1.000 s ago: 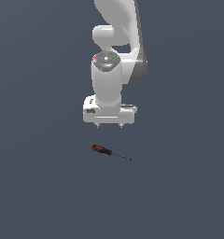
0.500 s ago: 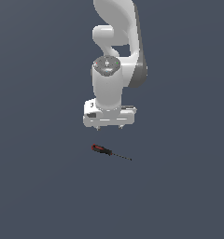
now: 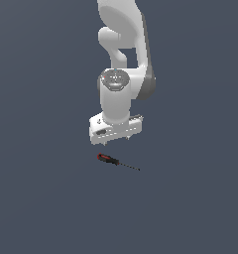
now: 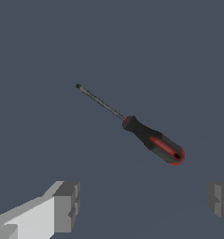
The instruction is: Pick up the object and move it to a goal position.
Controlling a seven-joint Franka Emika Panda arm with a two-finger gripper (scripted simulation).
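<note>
the white gripper (image 3: 117,140) is hanging released, jaws spread wide, above the small red-and-black-handled screwdriver (image 3: 110,160), which is lying flat on bare grey floor (image 3: 190,198), well apart from anything.

Glossy white arm (image 3: 122,54) of rounded segments with grey joint bands; white gripper (image 3: 116,140) carries 2 grey-padded fingers (image 4: 66,206).

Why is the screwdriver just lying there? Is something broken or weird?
Nothing stands out. The screwdriver lies whole on the plain surface, and the tool hangs open above it, not touching it.
</note>
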